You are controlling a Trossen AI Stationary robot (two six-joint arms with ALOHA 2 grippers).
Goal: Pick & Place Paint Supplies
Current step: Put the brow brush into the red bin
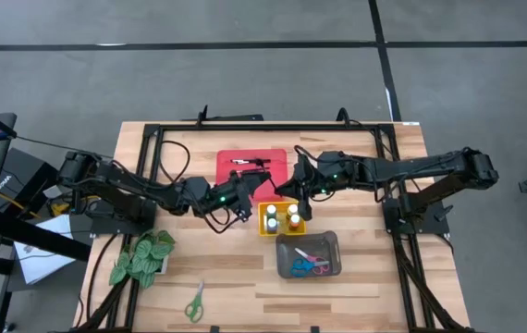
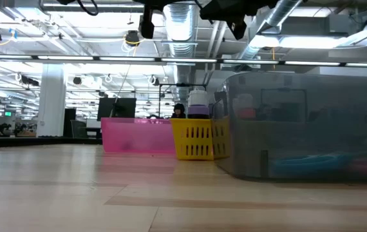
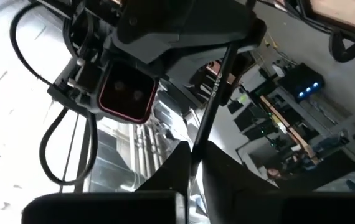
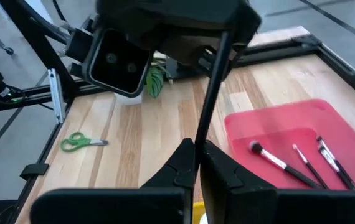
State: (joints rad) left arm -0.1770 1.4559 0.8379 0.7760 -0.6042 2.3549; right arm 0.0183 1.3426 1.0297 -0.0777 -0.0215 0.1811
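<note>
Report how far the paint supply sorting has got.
Done: brushes lie in the red tray, bottles in the yellow tray, scissors in the grey tray. In hand: left gripper and right gripper both shut on one paintbrush. Left: green scissors on the table.

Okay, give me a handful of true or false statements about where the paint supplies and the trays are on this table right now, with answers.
1. Green scissors lie on the bare table, outside every tray. True.
2. The red tray is empty. False: paintbrushes lie in it.
3. Both pincers are shut on one thin dark paintbrush, held between them. True: left pincer, right pincer.
4. The grey tray holds paint bottles. False: it holds scissors; the bottles stand in the yellow tray.
5. The leafy plant sits inside the yellow tray. False: it stands apart, on the left arm's side of the table.
</note>
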